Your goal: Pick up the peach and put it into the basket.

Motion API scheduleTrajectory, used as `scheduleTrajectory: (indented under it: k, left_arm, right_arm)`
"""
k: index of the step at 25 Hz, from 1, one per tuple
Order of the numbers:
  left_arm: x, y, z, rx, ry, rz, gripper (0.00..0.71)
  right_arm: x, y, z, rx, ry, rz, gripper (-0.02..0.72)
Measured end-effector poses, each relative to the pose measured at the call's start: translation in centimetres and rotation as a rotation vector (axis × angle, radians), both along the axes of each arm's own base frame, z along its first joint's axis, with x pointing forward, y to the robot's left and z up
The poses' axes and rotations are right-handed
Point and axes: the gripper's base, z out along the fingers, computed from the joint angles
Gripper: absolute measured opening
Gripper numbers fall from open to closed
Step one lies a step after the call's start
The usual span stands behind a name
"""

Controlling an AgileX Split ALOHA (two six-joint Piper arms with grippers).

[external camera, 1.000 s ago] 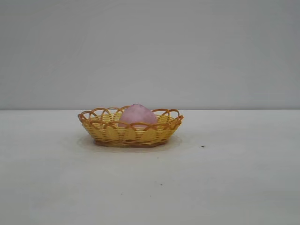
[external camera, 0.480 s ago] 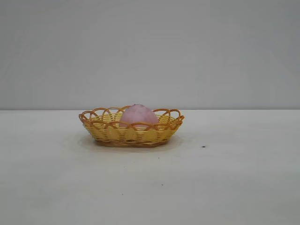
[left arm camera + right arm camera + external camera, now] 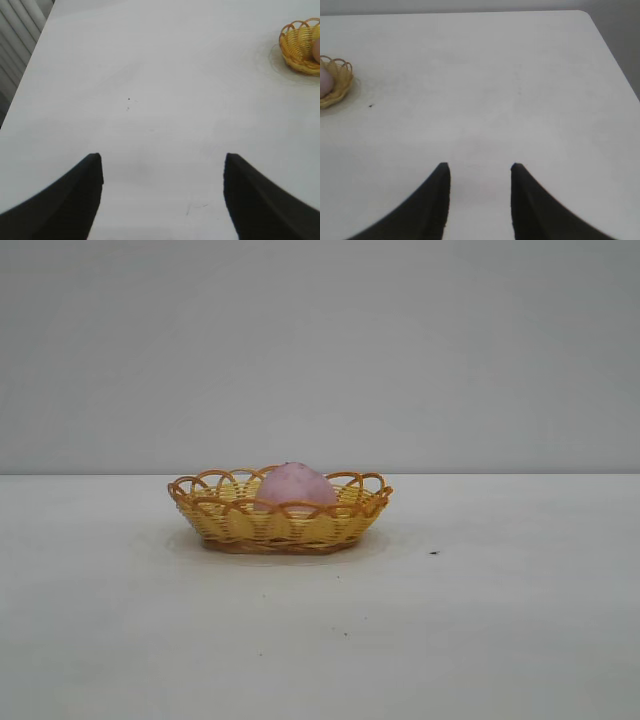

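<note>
Peach: seated inside basket, dome rising above the scalloped rim. Basket: on white tabletop, well inward from its edges in the exterior view.

Left gripper: jaws spread wide, holding nothing, poised over bare tabletop; basket and peach well apart from it, far off to one side beyond the jaws.

Right gripper: jaws parted moderately, holding nothing, over bare tabletop near the table's corner; basket and peach well apart, nowhere between the jaws.
</note>
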Motion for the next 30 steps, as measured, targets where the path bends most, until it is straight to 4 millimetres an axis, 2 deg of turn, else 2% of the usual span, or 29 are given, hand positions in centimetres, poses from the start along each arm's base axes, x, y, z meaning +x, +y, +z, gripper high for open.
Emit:
scheduleTrajectory:
  k: [22, 23, 24, 30]
  left_arm:
    - [0.0, 0.0, 0.0, 0.0, 0.0, 0.0, 0.447]
    - [0.0, 0.0, 0.0, 0.0, 0.0, 0.0, 0.447]
    - [0.0, 0.0, 0.0, 0.0, 0.0, 0.0, 0.447]
    - [0.0, 0.0, 0.0, 0.0, 0.0, 0.0, 0.447]
  right_arm:
    - [0.0, 0.01, 0.0, 0.001, 0.0, 0.0, 0.291]
    - [0.0, 0.01, 0.0, 0.001, 0.0, 0.0, 0.249]
    - [0.0, 0.01, 0.0, 0.001, 0.0, 0.0, 0.237]
    - [0.0, 0.01, 0.0, 0.001, 0.0, 0.0, 0.24]
